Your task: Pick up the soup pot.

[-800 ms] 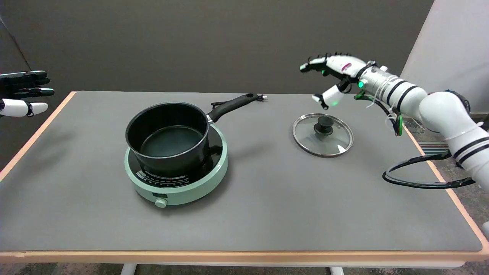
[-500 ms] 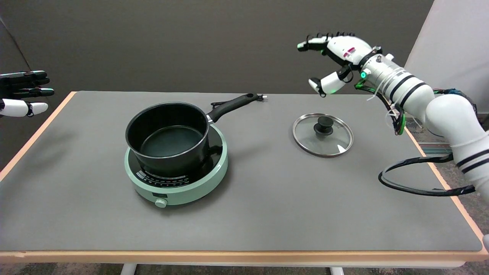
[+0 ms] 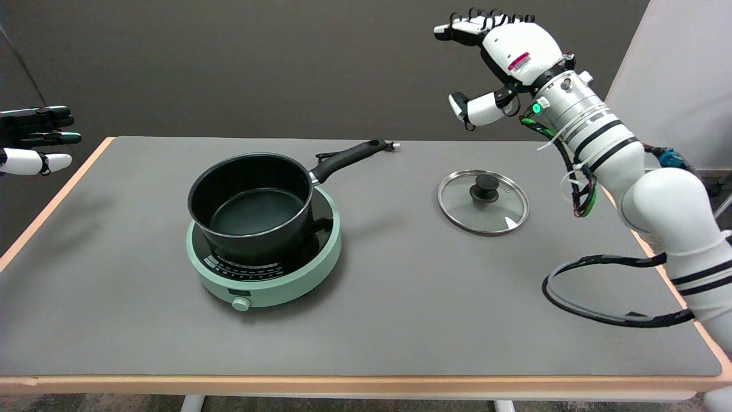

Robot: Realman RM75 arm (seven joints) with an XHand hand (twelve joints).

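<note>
Soup pot (image 3: 251,206) well left of robot hand (image 3: 496,63)

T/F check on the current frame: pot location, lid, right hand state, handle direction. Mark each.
1. The soup pot sits on the green hotplate. True.
2. The glass lid covers the pot. False: it lies flat on the table, to the right of the pot.
3. The right hand holds the pot's handle. False: it hangs in the air above the lid, fingers apart, holding nothing.
4. The handle points toward the table's far right. True.
</note>
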